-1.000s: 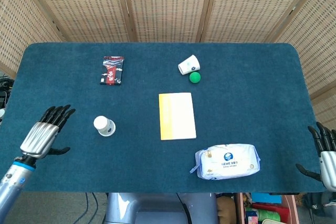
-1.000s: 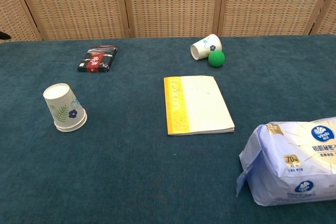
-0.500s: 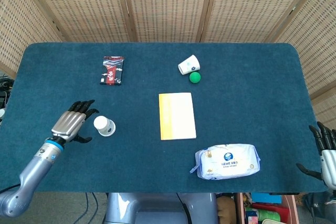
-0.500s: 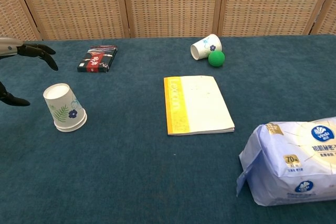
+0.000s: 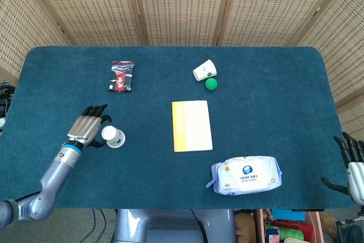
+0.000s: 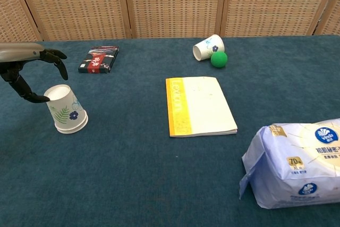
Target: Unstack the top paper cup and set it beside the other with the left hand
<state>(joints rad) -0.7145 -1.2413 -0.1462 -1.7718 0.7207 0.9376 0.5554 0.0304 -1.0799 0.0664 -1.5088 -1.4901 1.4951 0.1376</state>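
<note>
A white paper cup stack point(image 5: 113, 136) point(image 6: 66, 108) with a leaf and flower print stands upside down at the table's left front. My left hand point(image 5: 88, 127) point(image 6: 27, 67) is right beside its left side, fingers spread and arched over the cup's top, thumb near its wall; it holds nothing. Whether it touches the cup I cannot tell. Another paper cup point(image 5: 205, 70) point(image 6: 208, 47) lies on its side at the far middle of the table. My right hand point(image 5: 354, 165) hangs open off the table's front right corner.
A green ball point(image 5: 211, 83) point(image 6: 219, 59) lies against the tipped cup. A yellow-edged notebook point(image 5: 191, 125) point(image 6: 200, 105) lies mid-table, a tissue pack point(image 5: 246, 175) point(image 6: 295, 164) at the front right, and a dark snack packet point(image 5: 121, 76) point(image 6: 99, 59) at the far left.
My left hand has moved right across the table from the left edge up to the upside-down cup. The right hand and all objects stayed put.
</note>
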